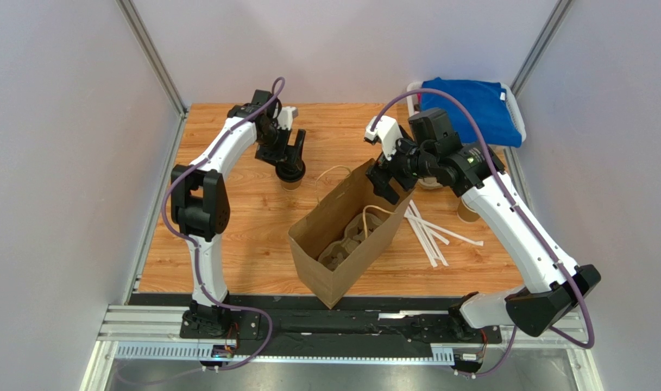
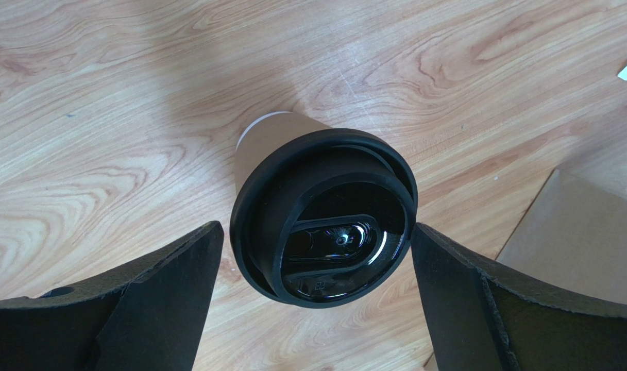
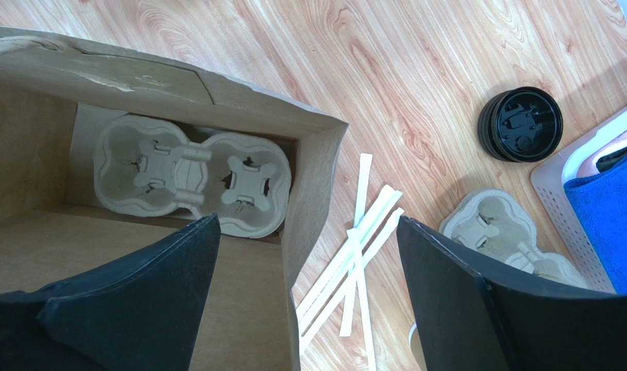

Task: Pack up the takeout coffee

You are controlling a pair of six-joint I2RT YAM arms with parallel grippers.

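Note:
The takeout coffee (image 2: 324,220), a paper cup with a round black lid, stands on the wooden table at the back left (image 1: 291,181). My left gripper (image 2: 315,232) is open right above it, one finger on each side of the lid with a small gap on both sides; it also shows in the top view (image 1: 290,161). The open brown paper bag (image 1: 342,236) stands mid-table with a pulp cup carrier (image 3: 189,182) on its bottom. My right gripper (image 3: 308,224) is open and empty over the bag's right wall (image 1: 388,186), one finger inside the bag and one outside.
Several white paper-wrapped straws (image 3: 355,255) lie right of the bag. A loose black lid (image 3: 521,124), a second pulp carrier (image 3: 498,232) and a stack of brown cups (image 1: 467,213) lie further right. A white basket (image 3: 579,162) with blue cloth (image 1: 470,110) stands at the back right.

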